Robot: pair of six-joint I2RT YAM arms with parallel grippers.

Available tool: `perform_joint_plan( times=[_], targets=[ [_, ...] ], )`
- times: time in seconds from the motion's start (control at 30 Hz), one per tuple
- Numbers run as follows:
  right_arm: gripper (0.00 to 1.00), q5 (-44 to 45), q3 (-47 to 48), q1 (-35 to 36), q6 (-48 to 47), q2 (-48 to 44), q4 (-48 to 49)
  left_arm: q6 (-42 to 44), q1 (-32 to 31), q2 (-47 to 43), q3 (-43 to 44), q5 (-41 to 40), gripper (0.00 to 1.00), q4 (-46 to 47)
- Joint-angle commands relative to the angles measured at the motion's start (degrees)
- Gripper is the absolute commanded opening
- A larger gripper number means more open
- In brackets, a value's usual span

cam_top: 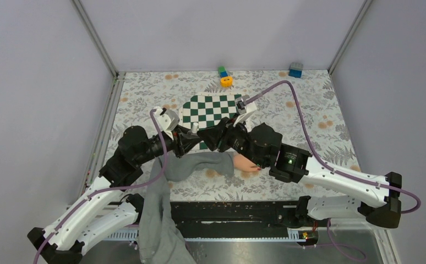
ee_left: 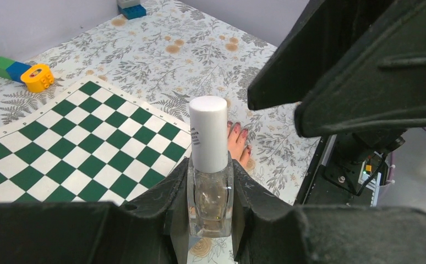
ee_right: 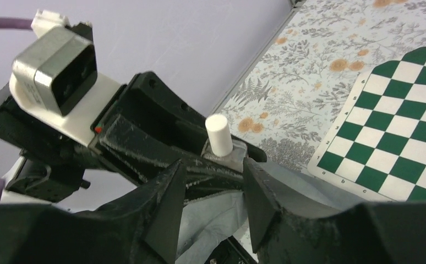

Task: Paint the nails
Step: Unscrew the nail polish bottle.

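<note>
My left gripper (ee_left: 211, 184) is shut on a clear glass nail polish bottle (ee_left: 211, 201) with a white cap (ee_left: 208, 135), held upright above the table. In the top view the left gripper (cam_top: 191, 136) meets my right gripper (cam_top: 214, 136) tip to tip. The right gripper (ee_right: 211, 203) is open, its jaws spread just short of the cap (ee_right: 218, 135). The pale pinkish hand (cam_top: 245, 164) lies on the table with its grey sleeve (cam_top: 197, 165). Its dark red nails (ee_left: 238, 129) show beyond the bottle in the left wrist view.
A green-and-white chess mat (cam_top: 211, 110) lies behind the grippers. A yellow block (cam_top: 226, 81), a green-and-blue block (cam_top: 222, 71) and a blue block (cam_top: 295, 70) sit at the back wall. A black rail (cam_top: 233, 212) runs along the near edge.
</note>
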Motion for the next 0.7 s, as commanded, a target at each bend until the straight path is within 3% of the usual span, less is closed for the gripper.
perform_joint_plan(
  times=[0.0,0.3,0.67],
  targets=[
    [0.49,4.91,7.77,0.17,-2.5,3.13,-4.34,0.85,0.23,-0.45,2.43,-2.28,0.0,1.4],
    [0.53,6.42,11.06,-0.02,-2.5,7.07,-7.76,0.12,0.22,0.63,2.39,-0.23,0.0,1.98],
    [0.5,1.86,14.68,-1.35,-1.06,11.94,-7.51,-0.51,0.25,1.13,2.16,1.34,0.0,2.66]
  ],
)
